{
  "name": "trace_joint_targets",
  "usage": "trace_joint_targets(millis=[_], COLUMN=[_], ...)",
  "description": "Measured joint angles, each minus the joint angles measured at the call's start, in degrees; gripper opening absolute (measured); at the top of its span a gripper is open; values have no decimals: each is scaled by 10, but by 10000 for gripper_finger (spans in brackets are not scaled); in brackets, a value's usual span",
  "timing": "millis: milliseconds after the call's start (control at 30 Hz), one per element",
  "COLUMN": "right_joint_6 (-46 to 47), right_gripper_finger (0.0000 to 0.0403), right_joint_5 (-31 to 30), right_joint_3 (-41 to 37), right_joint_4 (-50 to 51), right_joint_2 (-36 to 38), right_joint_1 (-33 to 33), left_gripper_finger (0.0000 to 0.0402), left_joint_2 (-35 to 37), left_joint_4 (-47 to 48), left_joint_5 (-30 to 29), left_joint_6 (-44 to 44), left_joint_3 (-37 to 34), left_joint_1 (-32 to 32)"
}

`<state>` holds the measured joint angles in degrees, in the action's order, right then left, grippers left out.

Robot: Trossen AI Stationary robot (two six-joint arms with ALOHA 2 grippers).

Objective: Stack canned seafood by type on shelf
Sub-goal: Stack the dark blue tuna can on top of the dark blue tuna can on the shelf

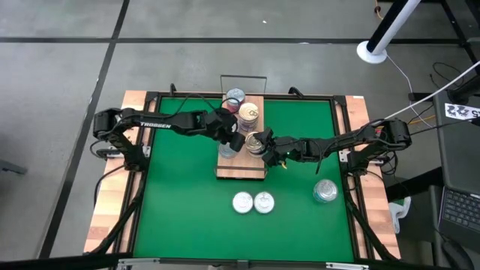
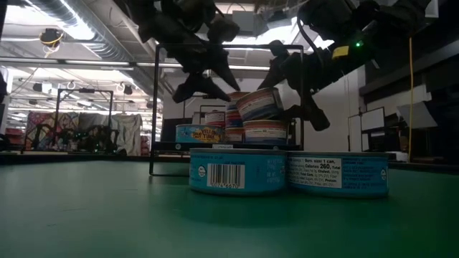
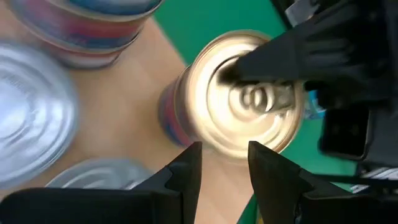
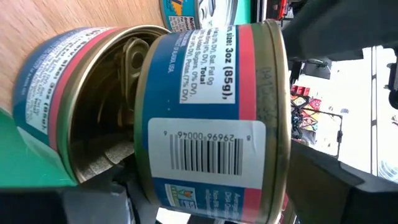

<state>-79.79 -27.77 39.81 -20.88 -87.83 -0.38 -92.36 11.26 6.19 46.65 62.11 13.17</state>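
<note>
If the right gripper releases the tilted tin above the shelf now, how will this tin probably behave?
The tilted tin sits at an angle in the right gripper, above the tin below it, so it may slide off. Its round wall suggests it could roll. It looks rigid, unlikely to deform.

Even overhead light, dim backlit low view

Ceiling strip lights [image 2: 68, 29] glare in the low view, leaving both arms silhouetted; the left wrist view blurs, its gold-topped tin [image 3: 249, 93] smeared.
</note>
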Motion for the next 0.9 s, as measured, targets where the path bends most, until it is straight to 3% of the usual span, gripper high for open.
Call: trace_joint_targets(millis=[667, 900], right_joint_6=[0, 0], right_gripper_finger=[280, 280], right_joint_5=[4, 4], right_joint_3=[0, 0], right_joint_4=[-3, -2], right_joint_2=[0, 0], right_joint_1=[0, 0], left_gripper_finger=[124, 72], left_joint_2=[-31, -31], left_joint_4=[-41, -41], left_joint_5=[4, 4], left_joint_6=[43, 42], left_joint_3=[0, 0], left_joint_1=[0, 0])
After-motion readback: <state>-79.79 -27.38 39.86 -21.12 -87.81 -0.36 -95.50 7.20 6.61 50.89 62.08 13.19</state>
